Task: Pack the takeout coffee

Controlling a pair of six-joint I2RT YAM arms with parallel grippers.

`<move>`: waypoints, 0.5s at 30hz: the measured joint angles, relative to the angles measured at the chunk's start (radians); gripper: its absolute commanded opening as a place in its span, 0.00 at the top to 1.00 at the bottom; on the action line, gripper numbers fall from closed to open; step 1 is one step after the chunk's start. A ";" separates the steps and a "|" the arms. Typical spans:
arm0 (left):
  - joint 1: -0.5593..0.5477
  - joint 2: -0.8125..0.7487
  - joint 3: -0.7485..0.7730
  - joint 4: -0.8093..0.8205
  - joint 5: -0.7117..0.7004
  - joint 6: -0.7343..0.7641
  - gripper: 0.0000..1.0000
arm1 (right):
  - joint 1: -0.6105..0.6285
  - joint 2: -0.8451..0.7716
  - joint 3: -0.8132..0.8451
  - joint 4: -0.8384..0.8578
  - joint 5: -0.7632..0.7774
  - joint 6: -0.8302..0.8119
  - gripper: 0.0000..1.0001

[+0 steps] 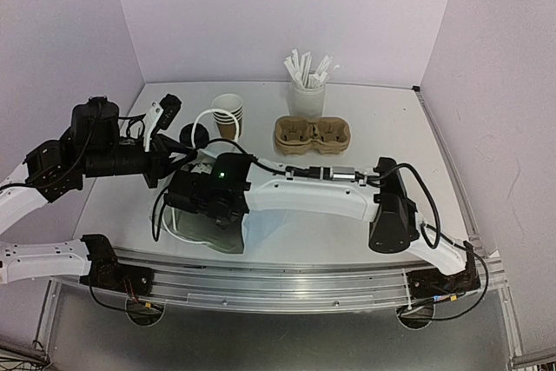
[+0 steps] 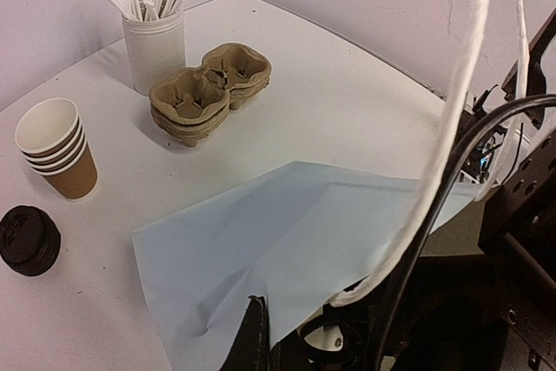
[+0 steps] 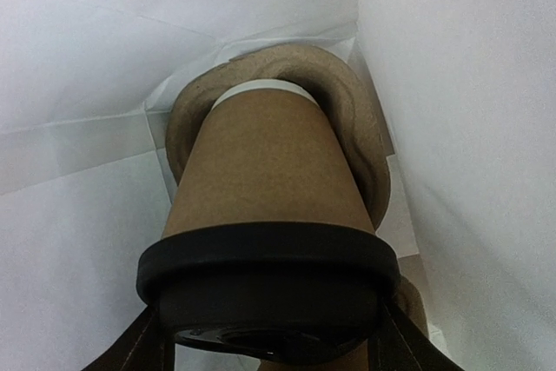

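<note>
**Soft, even light; blur up close**

The overhead view is bright and flat, with faint, short shadows under the arms point(image 1: 304, 197) on the table point(image 1: 408, 136). In the left wrist view the far stacked cups point(image 2: 54, 145) are crisp, while the near white cord point(image 2: 453, 123) and black cable point(image 2: 420, 241) smear. Inside the bag point(image 3: 104, 58) light is diffuse; the cup point(image 3: 269, 171) is sharp, its near lid point(image 3: 269, 275) dark and soft.

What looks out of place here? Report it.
Nothing spilled or damaged. The lidded cup has its base in the pulp carrier inside the white paper bag; only the bag's side shows creases.
</note>
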 measured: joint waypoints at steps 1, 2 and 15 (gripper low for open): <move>0.000 0.000 -0.001 0.000 0.001 -0.004 1.00 | -0.001 0.001 -0.002 0.000 0.001 0.009 0.68; 0.001 0.000 -0.002 0.000 0.002 -0.009 1.00 | -0.001 0.002 -0.003 -0.001 0.001 0.018 0.65; 0.001 0.008 -0.006 0.015 -0.029 -0.015 1.00 | -0.011 0.013 0.031 -0.012 -0.032 0.031 0.09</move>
